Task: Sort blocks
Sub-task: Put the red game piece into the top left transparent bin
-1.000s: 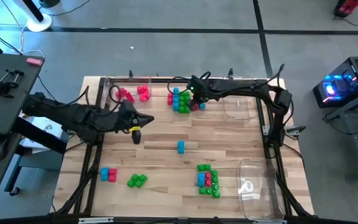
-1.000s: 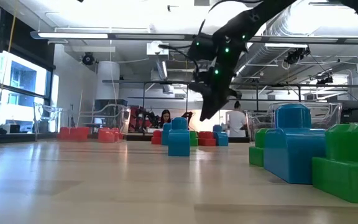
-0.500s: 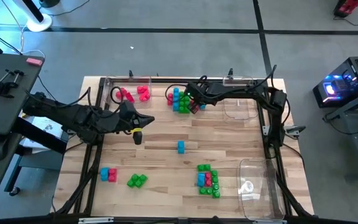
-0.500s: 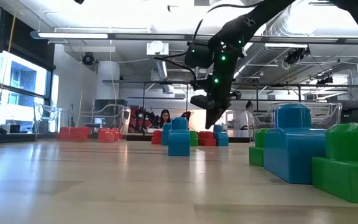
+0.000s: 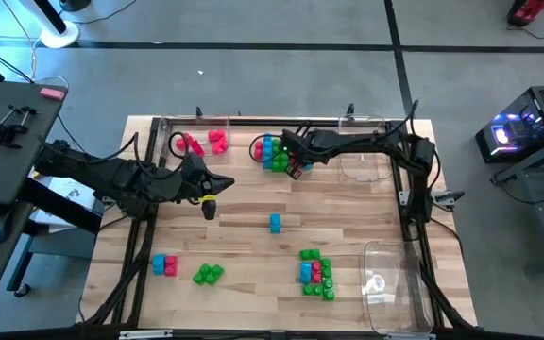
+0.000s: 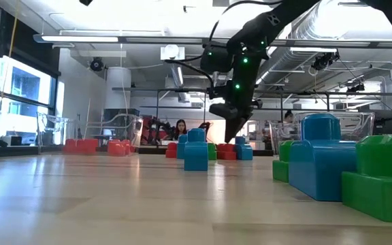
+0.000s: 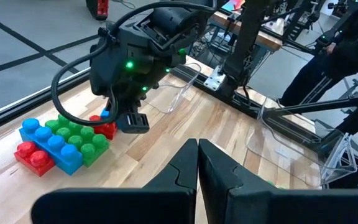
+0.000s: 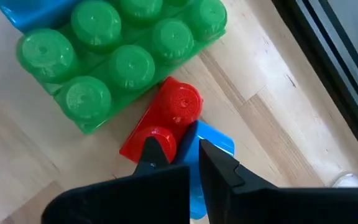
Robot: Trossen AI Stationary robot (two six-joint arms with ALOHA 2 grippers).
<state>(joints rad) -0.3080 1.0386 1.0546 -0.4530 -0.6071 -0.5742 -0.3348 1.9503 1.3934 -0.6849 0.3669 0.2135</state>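
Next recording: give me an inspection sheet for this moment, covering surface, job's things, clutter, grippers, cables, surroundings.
Surface: light wooden plank table.
Job's things: red, blue and green studded plastic blocks in groups; mixed far cluster, lone blue block, near cluster.
Clutter: clear plastic trays at the right edge.
Grippers: left gripper jaws shut, above the table's left half; right gripper jaws shut, at a red block beside the far cluster.
Cables: black cable loops on both arms.
Surroundings: people in the room behind.
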